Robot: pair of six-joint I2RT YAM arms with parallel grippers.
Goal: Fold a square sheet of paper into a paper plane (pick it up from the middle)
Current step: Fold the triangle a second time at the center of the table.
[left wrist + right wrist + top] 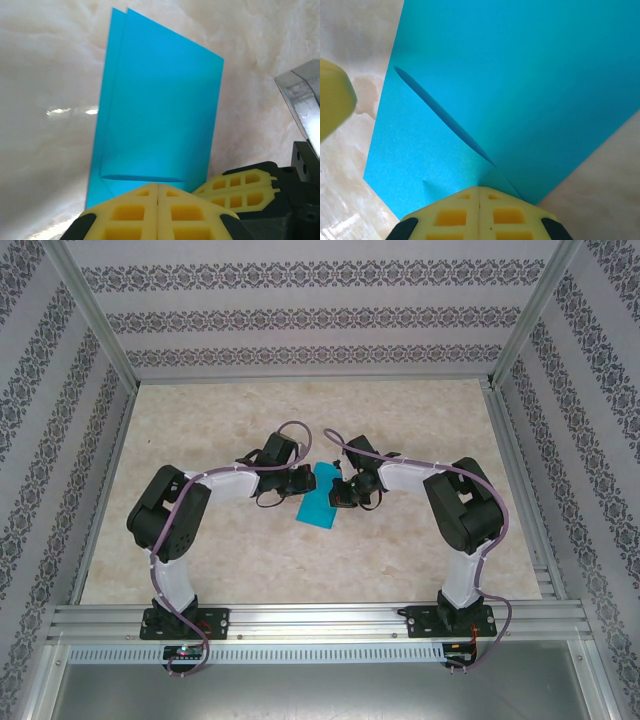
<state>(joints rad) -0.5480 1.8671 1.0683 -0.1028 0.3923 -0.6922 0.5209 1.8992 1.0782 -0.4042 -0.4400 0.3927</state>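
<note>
The square sheet of paper point(318, 498), cyan-blue, lies on the table's middle folded over on itself, with two layers showing along its far edge point(160, 95). A raised flap crosses it point(520, 90). My left gripper point(305, 483) is shut, its yellow tips point(158, 185) moving above the sheet's near edge. My right gripper point(343, 490) is also shut, its tips point(479, 189) down on the paper where the flap's crease ends. The two grippers sit close together, the right fingers point(240, 187) just beside the left ones. Nothing shows between either pair of jaws.
The marble-patterned table point(250, 560) is bounded by aluminium rails, one along the front point(320, 620) and one on the right side point(525, 500). Patterned walls point(300, 310) enclose the back and both sides. Purple cables loop over both arms.
</note>
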